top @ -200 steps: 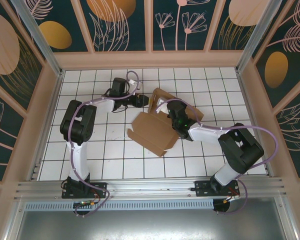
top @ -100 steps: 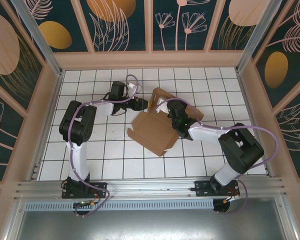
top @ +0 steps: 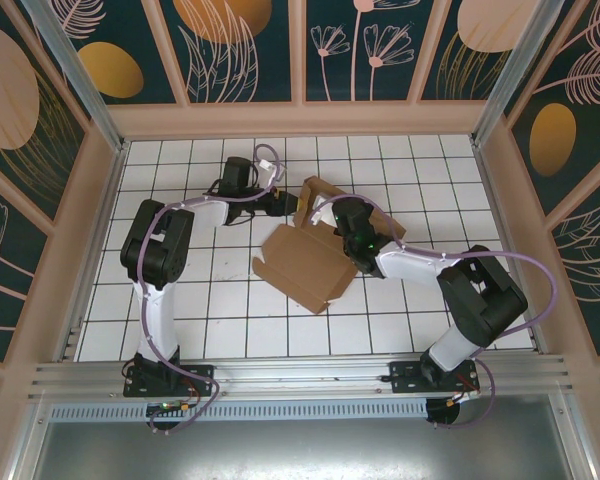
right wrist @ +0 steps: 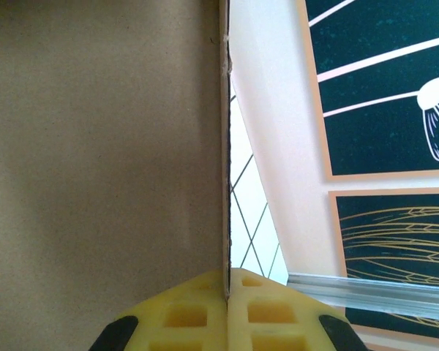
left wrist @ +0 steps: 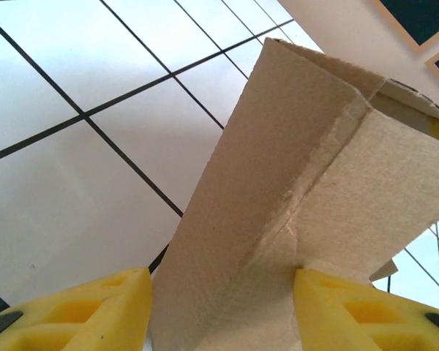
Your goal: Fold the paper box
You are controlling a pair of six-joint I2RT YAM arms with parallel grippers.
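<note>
1. Left hand (left wrist: 223, 311), half spread, holds nothing at a creased flap of the paper box (left wrist: 278, 183).
2. Right hand (right wrist: 227, 285), closed tight, nips a thin panel edge.
3. Paper box lies mid-desk (top: 180, 300), raised flap at its 12 o'clock.

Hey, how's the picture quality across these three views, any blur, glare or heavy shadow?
Top external: evenly lit, sharp, no glare on the paper box. Left wrist: its grain crisp, floor tiles bright. Right wrist: its panel dim and featureless, wall behind brighter.
</note>
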